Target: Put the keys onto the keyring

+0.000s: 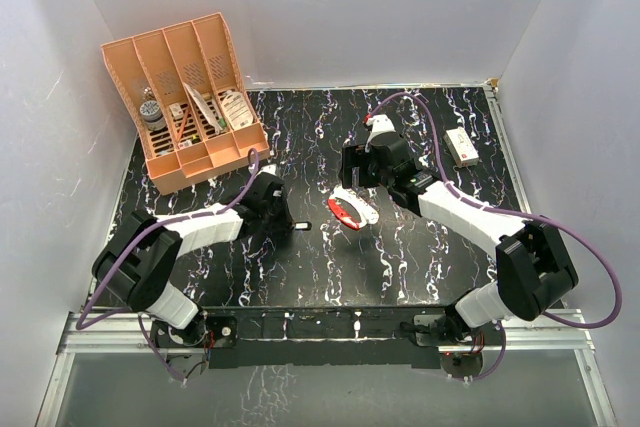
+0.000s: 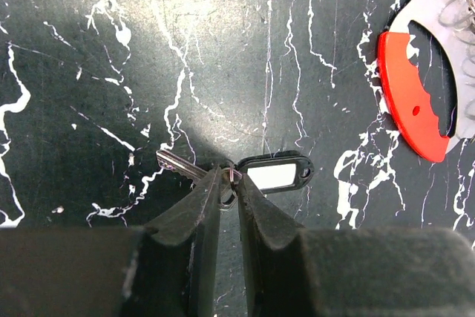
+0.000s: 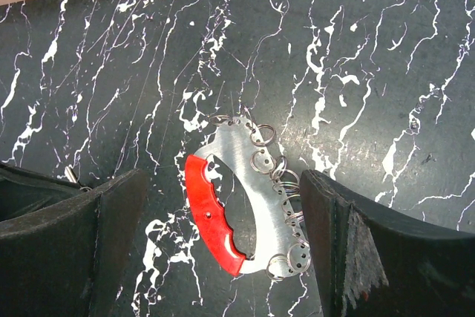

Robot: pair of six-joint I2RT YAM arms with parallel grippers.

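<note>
Right gripper (image 3: 224, 177) stands spread wide over the black marbled desk (image 3: 371, 50), straddling the keyring (image 3: 237, 213) lying flat. An orange file rack (image 1: 185, 97) sits far left, a small white box (image 1: 461, 146) far right. Left gripper (image 2: 228, 176), nearly pressed together, pinches the keys (image 2: 271, 174) near the keyring.

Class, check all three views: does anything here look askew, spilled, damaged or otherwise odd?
Only the orange desk organizer in the far-left corner stands out: it sits skewed to the edges of the table. The keys and keyring lie flat and look intact. Nothing is spilled.
</note>
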